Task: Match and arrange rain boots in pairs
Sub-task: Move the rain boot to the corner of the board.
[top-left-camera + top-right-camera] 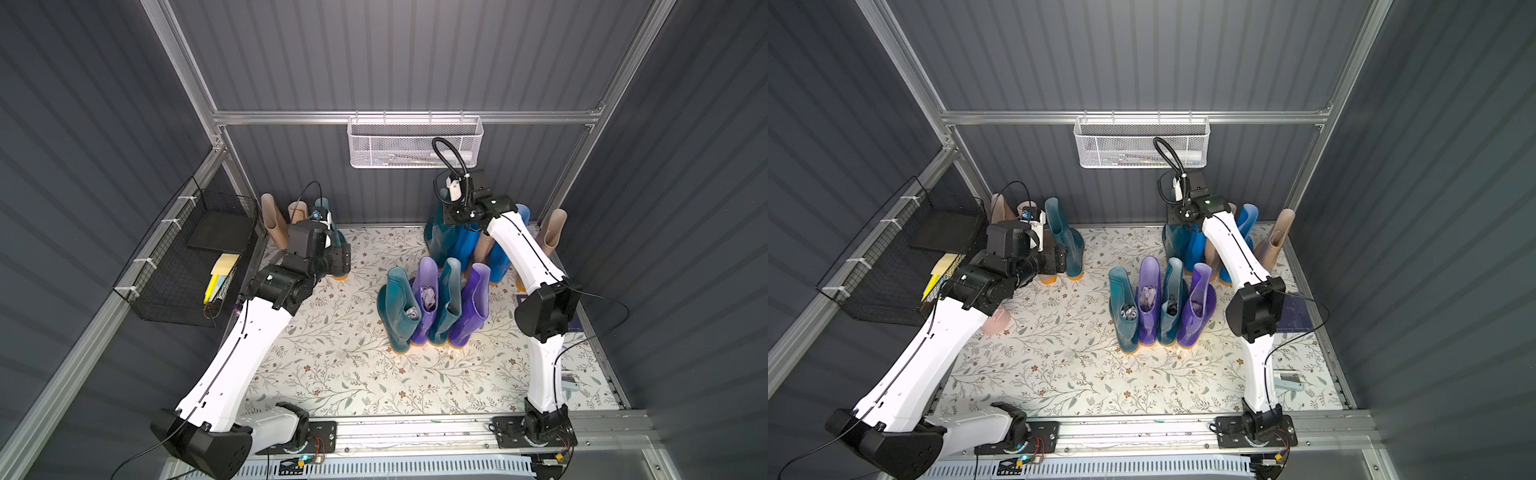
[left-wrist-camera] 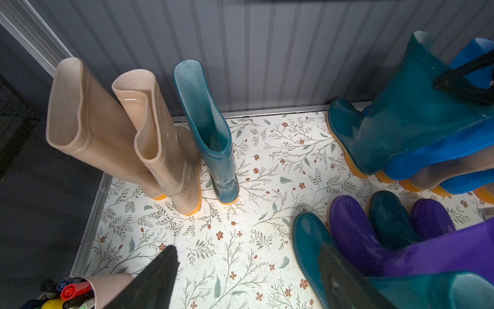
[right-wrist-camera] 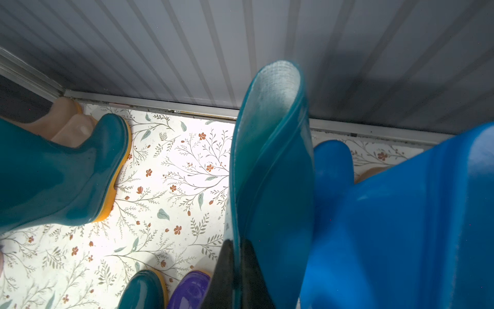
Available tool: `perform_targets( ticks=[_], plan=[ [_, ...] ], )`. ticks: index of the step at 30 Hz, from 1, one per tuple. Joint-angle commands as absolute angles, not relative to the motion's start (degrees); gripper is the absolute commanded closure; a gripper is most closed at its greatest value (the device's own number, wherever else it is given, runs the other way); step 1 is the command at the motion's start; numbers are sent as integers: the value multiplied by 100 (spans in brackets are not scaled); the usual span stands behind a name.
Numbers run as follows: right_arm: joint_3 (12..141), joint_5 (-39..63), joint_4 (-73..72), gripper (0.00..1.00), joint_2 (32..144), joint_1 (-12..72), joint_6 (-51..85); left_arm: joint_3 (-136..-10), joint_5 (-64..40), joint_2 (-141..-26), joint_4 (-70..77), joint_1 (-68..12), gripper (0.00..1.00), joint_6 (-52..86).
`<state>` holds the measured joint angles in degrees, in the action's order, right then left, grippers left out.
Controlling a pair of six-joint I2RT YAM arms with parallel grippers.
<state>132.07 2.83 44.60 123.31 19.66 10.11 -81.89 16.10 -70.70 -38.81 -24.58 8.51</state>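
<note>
The white mesh basket (image 1: 413, 143) hanging on the back rail is my reference point here. There's some small stuff lying in it, but it's too blurry through the mesh to name.

Right under the basket's right end, the right gripper (image 3: 236, 270) is pinched tight on the top edge of a dark teal boot (image 3: 270, 160), with a finger on each side of the shaft wall. That boot stands on the floral mat (image 1: 332, 374), pressed up against a bright blue boot (image 3: 401, 214). Further right of the basket, a lone beige boot (image 1: 550, 232) leans at the wall.

Down and left of the basket, along the back wall, two beige boots (image 2: 88, 120) and a second teal boot (image 2: 208, 128) stand upright side by side. The left gripper (image 2: 248, 281) hangs near them with its fingers spread wide, nothing in it.

Straight out in front of the basket, mid-mat, there's a row of four boots (image 1: 432, 307). They go teal, purple, teal, purple, all touching, with crumpled stuffing (image 1: 1148, 297) poking up in the shafts.

Way off to the basket's left, a black wire basket (image 1: 166, 282) on the side wall holds yellow sponge-looking blocks (image 1: 224, 264) and a dark flat board (image 1: 220, 232). A pink cup (image 2: 112, 286) full of markers (image 2: 74, 290) sits by the left arm.
</note>
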Motion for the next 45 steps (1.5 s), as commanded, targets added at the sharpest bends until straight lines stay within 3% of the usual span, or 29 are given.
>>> perform_targets(
  ticks=[1, 45],
  plan=[
    [13401, 531, 4411, 100, 12406, 1995, 1045, -8179, 1712, -6891, -3955, -2477, 15, 740],
    [14693, 644, 3259, 100, 13028, 3468, 1178, -7771, 1815, -6475, -4094, -2479, 14, 791]
  ],
)
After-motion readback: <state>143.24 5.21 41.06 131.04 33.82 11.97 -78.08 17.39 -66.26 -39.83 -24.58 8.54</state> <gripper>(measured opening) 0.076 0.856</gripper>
